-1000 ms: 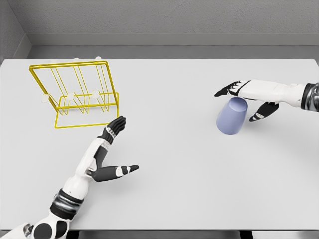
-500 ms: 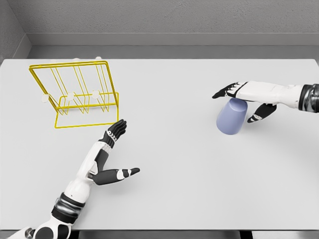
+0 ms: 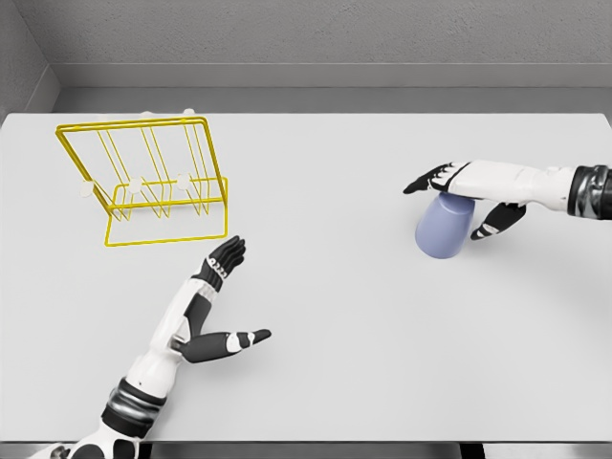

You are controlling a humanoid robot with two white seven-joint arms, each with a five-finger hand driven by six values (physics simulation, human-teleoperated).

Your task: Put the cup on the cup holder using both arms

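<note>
Reaching over unmarked cup point(image 3: 444, 229), right hand point(image 3: 461, 191) spread.

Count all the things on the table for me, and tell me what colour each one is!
Blue cup: 1
Yellow wire cup holder: 1
White robot hands: 2, the left hand and the right hand
Total: 4
</note>
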